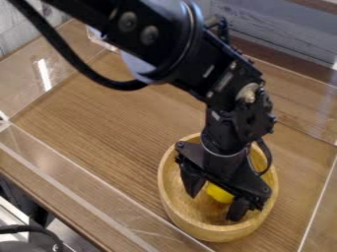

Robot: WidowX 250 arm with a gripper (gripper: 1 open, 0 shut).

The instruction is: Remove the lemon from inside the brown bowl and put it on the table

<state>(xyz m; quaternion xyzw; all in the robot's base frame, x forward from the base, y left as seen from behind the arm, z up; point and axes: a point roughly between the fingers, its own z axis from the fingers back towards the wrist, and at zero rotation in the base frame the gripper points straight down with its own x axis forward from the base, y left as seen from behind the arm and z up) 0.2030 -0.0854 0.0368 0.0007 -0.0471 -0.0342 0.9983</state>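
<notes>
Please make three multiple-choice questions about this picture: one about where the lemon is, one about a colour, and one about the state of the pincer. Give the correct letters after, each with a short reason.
1. Where is the lemon?
A. inside the bowl
B. on the bare table
C. lifted above the bowl

2. What colour is the arm?
A. white
B. black
C. red

3. How is the pincer?
A. shut and empty, high over the table
B. open, lowered into the bowl, fingers on either side of the lemon
C. open over the far corner of the table

Answers:
1 A: the yellow fruit shows low inside the wooden rim.
2 B: all its links look black.
3 B: the two fingers stand apart, with the lemon showing between them.
</notes>
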